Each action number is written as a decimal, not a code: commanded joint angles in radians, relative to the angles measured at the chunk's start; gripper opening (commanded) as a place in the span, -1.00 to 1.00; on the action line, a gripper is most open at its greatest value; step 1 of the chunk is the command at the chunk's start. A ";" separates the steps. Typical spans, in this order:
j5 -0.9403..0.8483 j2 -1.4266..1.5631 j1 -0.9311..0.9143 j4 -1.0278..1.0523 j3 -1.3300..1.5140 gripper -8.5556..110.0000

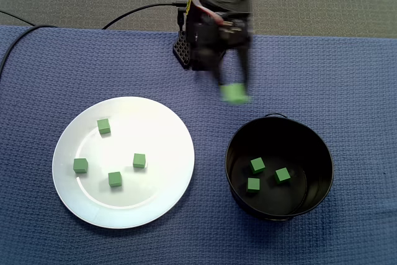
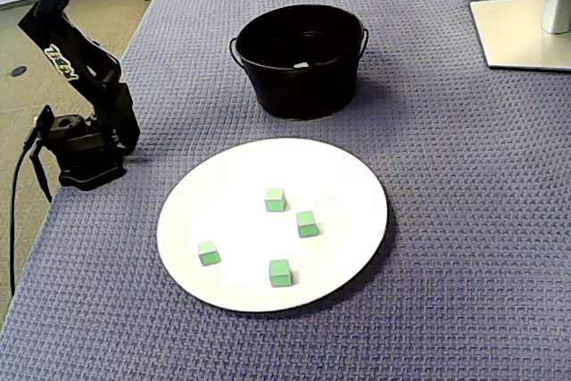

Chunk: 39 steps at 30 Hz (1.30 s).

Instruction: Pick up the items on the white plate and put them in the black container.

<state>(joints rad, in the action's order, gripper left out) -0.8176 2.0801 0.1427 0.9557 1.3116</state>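
In a fixed view from above, my gripper (image 1: 234,91) is blurred and hangs over the blue cloth, just above the rim of the black container (image 1: 231,153). It looks shut on a green cube (image 1: 236,95). Several green cubes lie on the white plate (image 1: 155,147), among them one at the top (image 1: 103,126) and one at the left (image 1: 80,165). Three green cubes (image 1: 257,165) rest inside the container. In the other fixed view I see the plate (image 2: 348,185), its cubes (image 2: 275,199) and the container (image 2: 303,95), but the gripper is out of frame.
The arm's base (image 2: 85,153) stands at the cloth's edge with a cable (image 1: 136,12) trailing off it. A monitor foot (image 2: 522,28) sits at the far right corner. Blue cloth (image 1: 347,91) covers the table around the plate and the container.
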 commanded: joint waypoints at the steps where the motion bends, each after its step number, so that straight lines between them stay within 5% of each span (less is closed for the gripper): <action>1: -0.087 0.040 0.193 -0.293 0.259 -0.86; 11: -0.247 -0.008 0.336 -0.729 0.939 -0.86; 20: -0.206 -0.094 0.348 -0.874 1.046 -0.85; 23: -0.199 -0.089 0.341 -0.881 1.054 -0.56; 26: -0.163 -0.055 0.321 -0.854 1.039 -0.31; 32: -0.124 0.026 0.222 -0.643 0.827 -0.22; 39: 0.002 0.044 -0.069 -0.037 0.282 -0.23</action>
<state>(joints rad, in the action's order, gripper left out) -0.8299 2.0678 0.2194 0.6550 1.8791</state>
